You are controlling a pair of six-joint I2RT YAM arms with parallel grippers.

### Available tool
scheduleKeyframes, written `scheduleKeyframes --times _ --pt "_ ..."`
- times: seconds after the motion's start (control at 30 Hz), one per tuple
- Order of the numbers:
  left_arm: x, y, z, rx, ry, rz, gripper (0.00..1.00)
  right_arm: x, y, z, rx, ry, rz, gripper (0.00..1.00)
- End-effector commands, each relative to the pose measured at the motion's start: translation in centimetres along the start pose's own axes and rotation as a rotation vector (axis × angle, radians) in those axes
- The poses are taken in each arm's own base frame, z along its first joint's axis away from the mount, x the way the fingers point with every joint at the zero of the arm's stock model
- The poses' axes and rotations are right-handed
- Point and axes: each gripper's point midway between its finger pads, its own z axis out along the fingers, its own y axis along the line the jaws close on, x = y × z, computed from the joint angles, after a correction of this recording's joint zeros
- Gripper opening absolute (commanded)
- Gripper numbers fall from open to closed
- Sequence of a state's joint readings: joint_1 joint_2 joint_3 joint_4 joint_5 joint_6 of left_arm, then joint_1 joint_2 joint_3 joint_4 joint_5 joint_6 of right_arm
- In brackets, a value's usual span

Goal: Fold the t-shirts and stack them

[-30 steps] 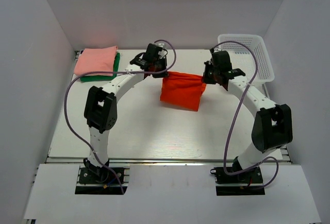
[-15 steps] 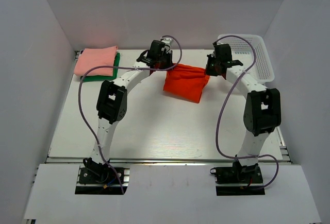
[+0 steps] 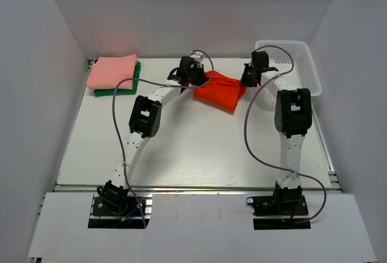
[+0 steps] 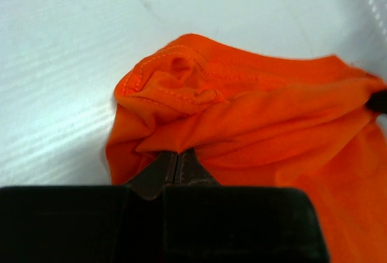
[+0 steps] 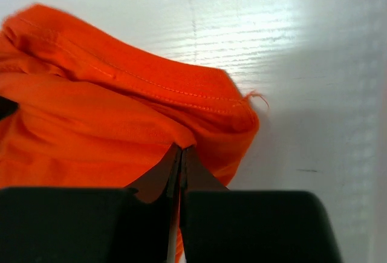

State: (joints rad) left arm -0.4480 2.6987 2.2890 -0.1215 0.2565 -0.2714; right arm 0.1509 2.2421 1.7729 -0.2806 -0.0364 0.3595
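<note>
Robotics lab cell, white walls (image 3: pixel 193 15), table (image 3: pixel 181 148), bolted arm bases (image 3: pixel 115 205)

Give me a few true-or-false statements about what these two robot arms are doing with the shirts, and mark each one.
1. The left hand and the right hand are both shut on the orange shirt. True.
2. The white basket stands at the far right. True.
3. The pink shirt lies in the basket. False: it lies on the green shirt, far left.
4. The orange shirt lies folded on that stack. False: it is bunched between the two hands, apart from the stack.
</note>
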Motion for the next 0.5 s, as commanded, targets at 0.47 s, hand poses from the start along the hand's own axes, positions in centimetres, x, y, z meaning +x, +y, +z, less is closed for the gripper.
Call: scheduleKeyframes --times 0.47 --pt "5.2 -1.9 -7.2 0.048 0.184 -0.130 0.00 9.5 1.9 -0.5 -0.131 0.226 0.058 0.00"
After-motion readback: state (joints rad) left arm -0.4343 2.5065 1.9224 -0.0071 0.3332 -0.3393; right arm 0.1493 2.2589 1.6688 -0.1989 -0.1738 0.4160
